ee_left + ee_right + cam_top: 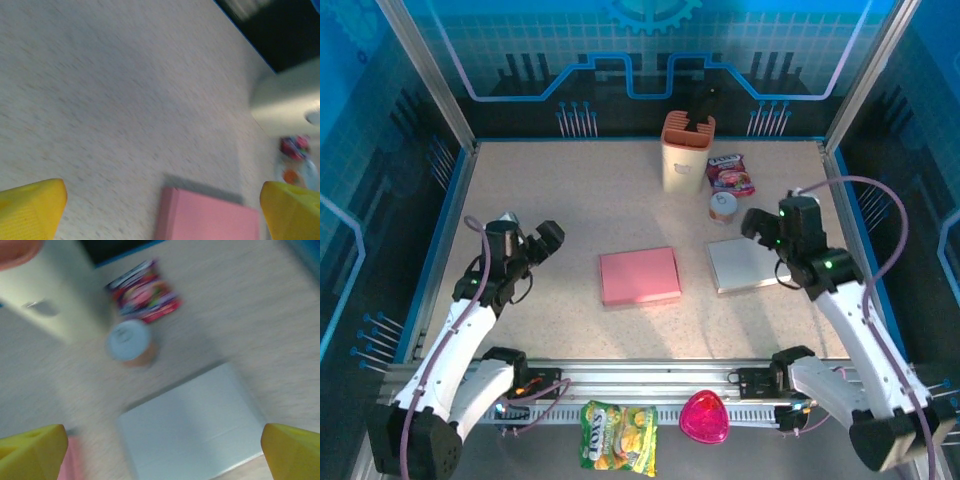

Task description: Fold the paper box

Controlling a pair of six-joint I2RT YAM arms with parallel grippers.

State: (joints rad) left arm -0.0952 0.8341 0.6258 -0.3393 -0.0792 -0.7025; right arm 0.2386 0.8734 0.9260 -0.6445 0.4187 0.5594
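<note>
Though most print here is too small or blurred for me to read, the yellow-green plastic sweets bag (618,436) lying at the front rail beside a glossy pink heart-shaped piece (704,417) carries lettering that looks like FOX'S. The red and purple foil snack packet (730,173) shows colours but no legible words. My arms stand at a speckled beige tabletop (560,190) edged in blue, inside metal-framed blue walls printed with circuit lines and a gear. My left gripper (532,234) hangs spread wide and empty above bare table, its yellow fingertips (30,207) far apart. The pink flat paper box (640,277) lies smooth and flat at the table's centre, to its right. My right gripper (770,222) is likewise spread and holds nothing, over the far side of the white flat paper box (748,264), which lies just right of the pink one. Beyond it stand a small round can with a pale lid (723,207) and a beige tapered plastic holder (687,152) with a dark tool in it.
</note>
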